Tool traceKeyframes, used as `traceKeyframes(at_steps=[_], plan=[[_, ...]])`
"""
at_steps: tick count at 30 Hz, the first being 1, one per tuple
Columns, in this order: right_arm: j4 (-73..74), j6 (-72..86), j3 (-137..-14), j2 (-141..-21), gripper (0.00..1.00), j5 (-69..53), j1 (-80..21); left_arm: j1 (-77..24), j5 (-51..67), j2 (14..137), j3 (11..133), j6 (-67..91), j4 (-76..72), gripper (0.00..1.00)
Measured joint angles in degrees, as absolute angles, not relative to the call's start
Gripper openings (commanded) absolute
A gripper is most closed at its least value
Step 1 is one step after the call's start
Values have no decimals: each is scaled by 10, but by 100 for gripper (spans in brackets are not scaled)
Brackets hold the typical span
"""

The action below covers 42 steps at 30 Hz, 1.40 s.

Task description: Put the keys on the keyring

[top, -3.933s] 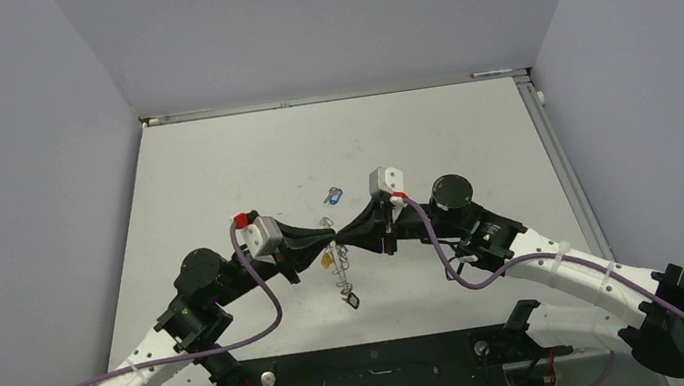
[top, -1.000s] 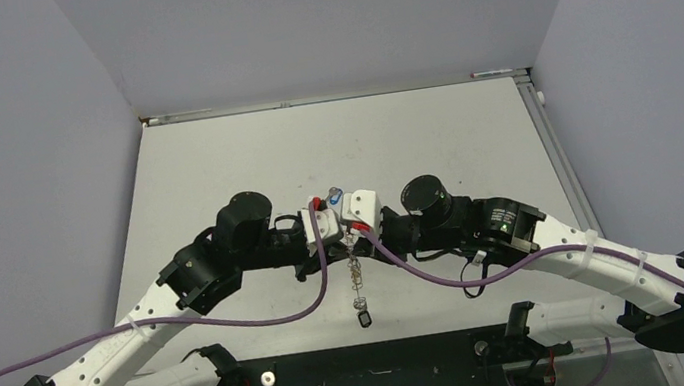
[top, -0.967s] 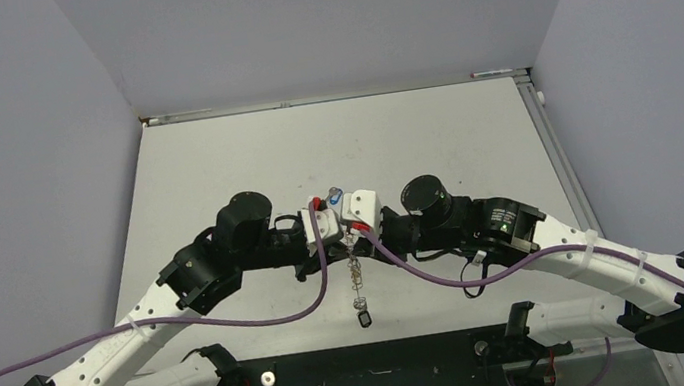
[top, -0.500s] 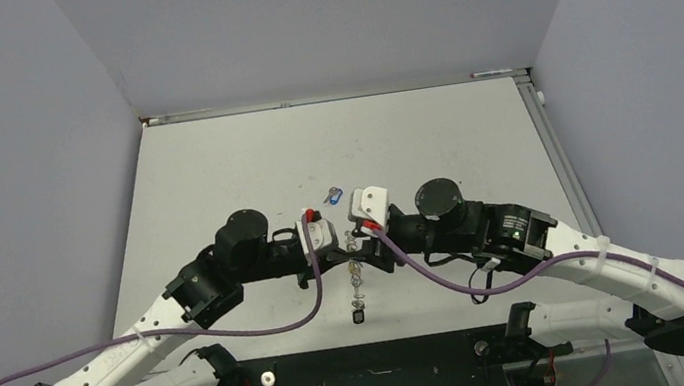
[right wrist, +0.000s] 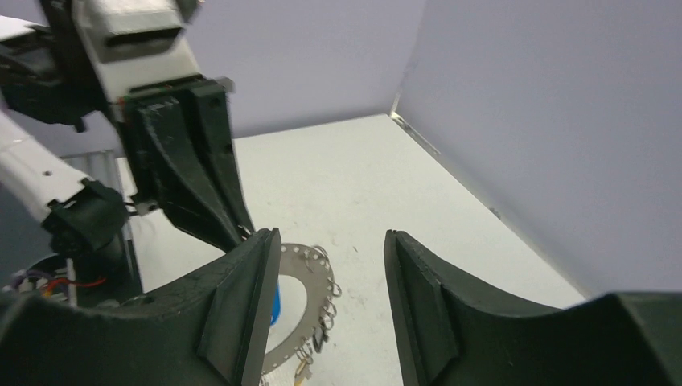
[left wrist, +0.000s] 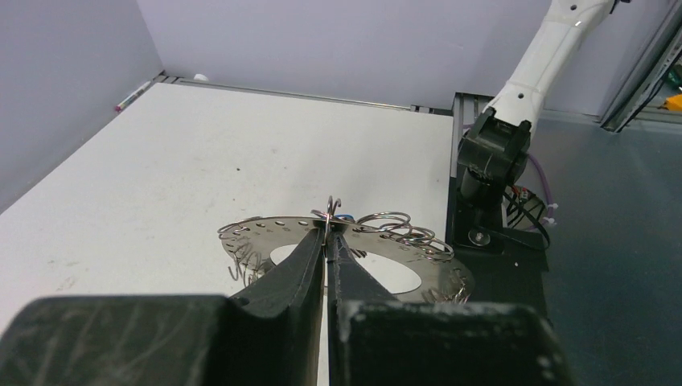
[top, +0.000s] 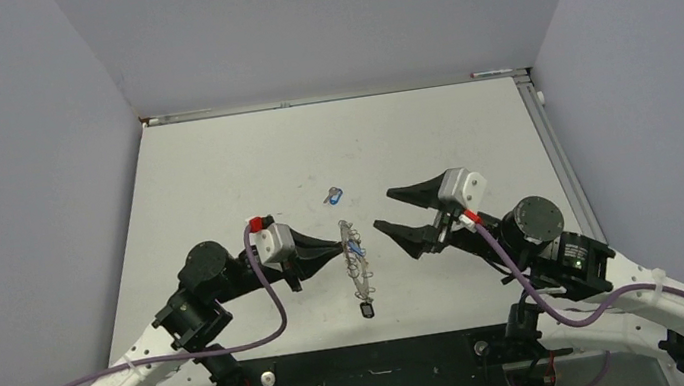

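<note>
The keyring (top: pixel 356 262) is a flat silvery hoop with small holes round its rim and several small wire rings in them. My left gripper (top: pixel 337 246) is shut on its rim and holds it off the table; the left wrist view shows the closed tips (left wrist: pixel 327 233) at the hoop (left wrist: pixel 418 261). A blue-headed key (top: pixel 356 248) and a dark tag (top: pixel 366 309) hang from it. One loose blue-headed key (top: pixel 332 194) lies on the table behind it. My right gripper (top: pixel 384 209) is open and empty, just right of the hoop (right wrist: pixel 310 273), its jaws (right wrist: pixel 331 241) wide apart.
The white table (top: pixel 214 171) is walled by grey panels on three sides. A metal rail (top: pixel 555 153) runs along its right edge. The black base plate (top: pixel 372 362) lies at the near edge, and purple cables (top: pixel 274 314) loop from both wrists.
The two grippers were together at the keyring. The right gripper has opened and drawn back to the right. The left arm has hardly moved, still holding the hoop.
</note>
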State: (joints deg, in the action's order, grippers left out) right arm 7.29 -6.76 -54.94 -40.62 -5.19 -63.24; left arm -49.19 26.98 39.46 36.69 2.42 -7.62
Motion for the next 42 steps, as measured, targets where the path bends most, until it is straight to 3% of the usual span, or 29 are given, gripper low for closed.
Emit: traceKeyframes(at_steps=[7,13,23,32,42], plan=[[18,2,-525,-480,62,169,-634,-471,226,343,367,5,-22,0],[40,103,-568,-631,60,288,-610,-463,127,271,359,-24,42,0],[152,345,-695,-917,56,221,-421,-460,-75,226,327,-46,87,0],[173,488,-783,-1058,53,160,-416,-460,-150,216,325,-45,91,0],[166,684,-768,-1101,48,150,-409,-460,-156,204,325,-41,91,0]])
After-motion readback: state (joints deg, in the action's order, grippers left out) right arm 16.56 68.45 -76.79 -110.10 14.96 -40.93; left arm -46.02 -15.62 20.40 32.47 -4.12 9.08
